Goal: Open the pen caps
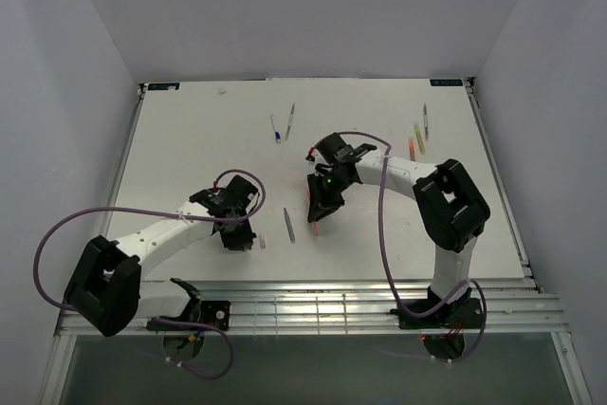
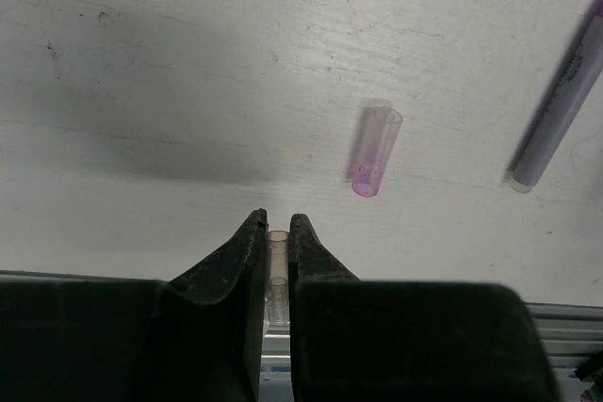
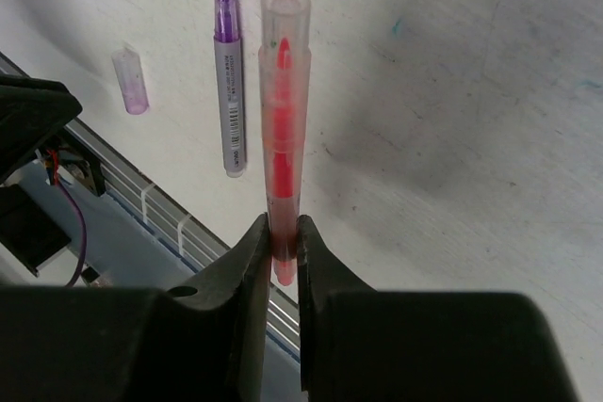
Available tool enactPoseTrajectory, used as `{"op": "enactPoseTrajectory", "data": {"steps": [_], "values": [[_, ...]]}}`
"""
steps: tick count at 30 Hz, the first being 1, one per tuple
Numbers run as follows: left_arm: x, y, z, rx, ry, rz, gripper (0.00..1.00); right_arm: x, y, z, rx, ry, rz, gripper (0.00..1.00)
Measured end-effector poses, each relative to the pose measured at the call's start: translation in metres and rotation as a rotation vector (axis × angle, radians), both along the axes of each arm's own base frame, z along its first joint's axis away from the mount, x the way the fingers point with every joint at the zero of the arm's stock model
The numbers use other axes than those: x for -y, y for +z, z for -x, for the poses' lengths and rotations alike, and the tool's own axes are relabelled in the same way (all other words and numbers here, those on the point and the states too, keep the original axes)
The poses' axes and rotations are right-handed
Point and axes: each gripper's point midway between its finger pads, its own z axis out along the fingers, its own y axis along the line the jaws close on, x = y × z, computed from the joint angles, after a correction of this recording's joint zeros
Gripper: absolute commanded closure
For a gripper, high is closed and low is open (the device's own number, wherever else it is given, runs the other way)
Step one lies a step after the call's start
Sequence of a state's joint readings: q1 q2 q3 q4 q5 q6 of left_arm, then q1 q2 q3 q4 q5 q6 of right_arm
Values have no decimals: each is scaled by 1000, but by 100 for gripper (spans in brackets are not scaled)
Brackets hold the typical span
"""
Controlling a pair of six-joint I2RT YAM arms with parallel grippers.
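- Right pincer (image 3: 283, 228) is clamped on the red pen (image 3: 282, 138), jaws tight on the lower barrel. The pen points away from the wrist camera, toward the top of the frame.
- Red pen's cap (image 3: 284, 21) is on: a clear tube over the red tip, at the far end from the jaws.
- In the top view, the right pincer (image 1: 316, 211) sits just right of frame centre, above the worktop (image 1: 190, 139), with a bit of red showing at its tip.
- Left pincer (image 2: 277, 223) has its jaws nearly together, with a small clear tube (image 2: 277, 242) filling the gap. It looks pinched. Can't tell whether the tube is a cap, or which pen it goes with.
- In the top view, the left pincer (image 1: 234, 237) is lower left of centre, near the front edge of the worktop.
- Purple cap (image 2: 374, 150) is off and lies loose on the worktop, right of centre in the left wrist view and clear of the jaws. In the top view it is a small speck (image 1: 263, 244) just right of the left pincer.
- Purple pen (image 3: 229, 91) is uncapped with its tip exposed. It lies flat just left of the red pen in the right wrist view, with the purple cap (image 3: 130, 80) apart from it at upper left.
- In the top view, the purple pen (image 1: 289, 225) lies between the two pincers.
- Blue pen (image 1: 275, 128) and another thin pen (image 1: 290, 120) lie at upper centre of the worktop.
- Further pens (image 1: 417, 135) are clustered at upper right, orange and yellow among them. Too small to read whether they are capped.
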State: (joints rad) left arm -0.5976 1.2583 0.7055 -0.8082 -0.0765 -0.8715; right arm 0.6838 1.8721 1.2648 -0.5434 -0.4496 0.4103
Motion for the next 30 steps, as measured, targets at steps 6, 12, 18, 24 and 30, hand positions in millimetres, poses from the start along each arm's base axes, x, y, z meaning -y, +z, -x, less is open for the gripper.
{"op": "enactPoseTrajectory", "data": {"steps": [6,12,18,24,30], "values": [[-2,-15,0,-42,17,-40,95,-3,-12,6,-32,18,15,92],[0,-24,-4,-71,19,-62,80,-5,-17,7,-55,25,17,87],[0,-25,-6,-73,27,-73,71,-10,-18,5,-53,40,9,78],[0,-26,-7,-88,48,-82,65,-11,-28,10,-75,57,20,66],[2,-26,-9,-101,65,-86,60,-11,-32,12,-89,63,24,66]]}}
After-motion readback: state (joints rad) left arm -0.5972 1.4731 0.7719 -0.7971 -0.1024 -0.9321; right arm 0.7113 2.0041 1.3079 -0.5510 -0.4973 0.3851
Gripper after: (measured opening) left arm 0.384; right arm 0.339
